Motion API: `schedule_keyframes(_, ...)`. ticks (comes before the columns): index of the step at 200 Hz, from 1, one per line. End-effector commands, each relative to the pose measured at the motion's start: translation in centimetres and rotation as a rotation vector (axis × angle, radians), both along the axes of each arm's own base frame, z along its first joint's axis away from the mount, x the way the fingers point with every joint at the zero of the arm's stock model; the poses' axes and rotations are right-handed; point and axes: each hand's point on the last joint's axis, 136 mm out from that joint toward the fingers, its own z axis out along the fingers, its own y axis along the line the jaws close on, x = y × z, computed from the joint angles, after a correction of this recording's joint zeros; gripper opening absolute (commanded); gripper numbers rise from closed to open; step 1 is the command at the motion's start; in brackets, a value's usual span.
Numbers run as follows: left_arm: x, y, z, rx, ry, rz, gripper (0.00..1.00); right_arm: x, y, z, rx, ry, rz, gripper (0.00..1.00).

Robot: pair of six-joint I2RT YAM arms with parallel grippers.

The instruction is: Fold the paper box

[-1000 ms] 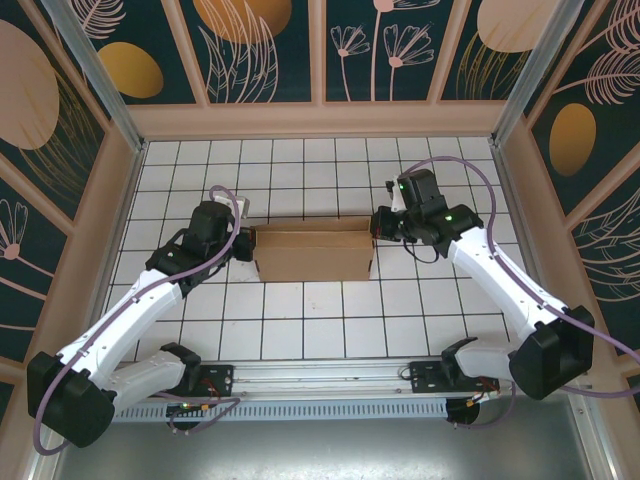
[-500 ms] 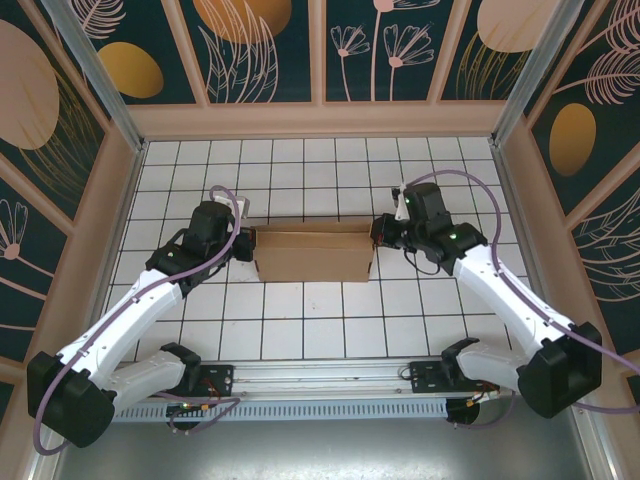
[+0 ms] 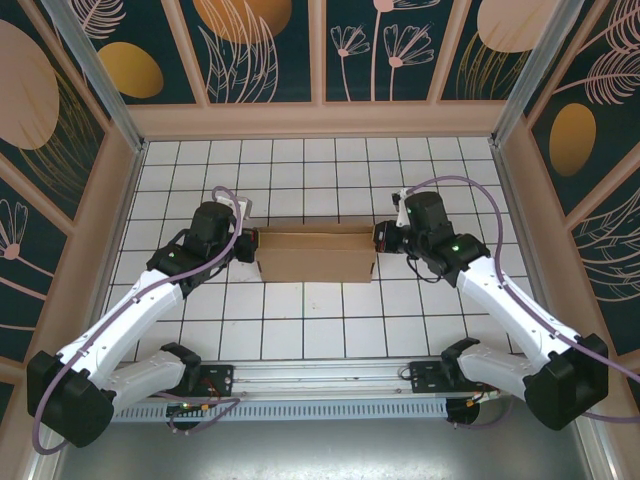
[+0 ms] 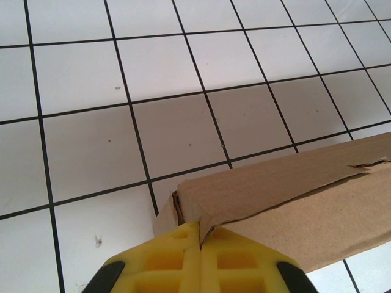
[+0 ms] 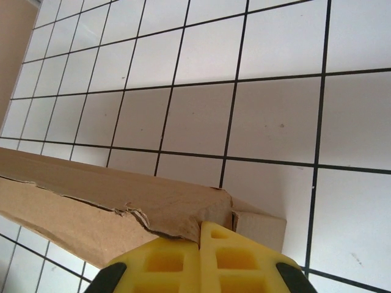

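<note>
The paper box (image 3: 316, 255) is plain brown cardboard lying mid-table, its walls partly raised. My left gripper (image 3: 247, 244) pinches the box's left end. In the left wrist view its yellow fingertips (image 4: 177, 259) are closed on a thin cardboard edge of the box (image 4: 287, 195). My right gripper (image 3: 381, 240) holds the right end. The right wrist view shows its yellow fingertips (image 5: 235, 259) shut on the torn-edged flap of the box (image 5: 122, 198), with a short side wall (image 5: 259, 223) just beyond.
The table (image 3: 300, 330) is white tile with black grid lines, fenced by tan walls and patterned panels. A metal rail (image 3: 320, 380) with both arm bases runs along the near edge. Open tiles lie in front of and behind the box.
The right arm has swung lower at the box's right end, its wrist turning. The box's right edge shifted slightly right. The left arm stayed put.
</note>
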Motion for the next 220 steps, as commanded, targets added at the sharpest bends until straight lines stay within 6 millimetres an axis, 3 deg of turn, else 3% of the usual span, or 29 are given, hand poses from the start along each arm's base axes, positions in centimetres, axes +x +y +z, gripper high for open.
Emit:
schedule_keyframes(1,-0.9,1.2,-2.0,0.064,0.074,0.026,0.00,-1.6,-3.2,-4.2,-0.214,0.075,-0.044,0.00)
schedule_keyframes(72,-1.1,1.2,-2.0,0.053,0.078,0.030,0.00,-1.8,-2.6,-4.5,-0.363,0.002,-0.008,0.00)
schedule_keyframes(143,-1.6,0.6,-2.6,0.009,0.101,0.025,0.00,-3.9,-2.1,-8.8,-0.390,0.076,-0.044,0.00)
schedule_keyframes(196,-2.3,-0.3,-3.2,-0.002,0.131,0.005,0.00,-4.9,-2.0,-10.2,-0.416,0.088,-0.050,0.00)
schedule_keyframes(220,-2.9,-0.4,-4.2,-0.008,0.164,0.015,0.00,-4.8,-2.1,-9.9,-0.404,0.075,-0.061,0.00)
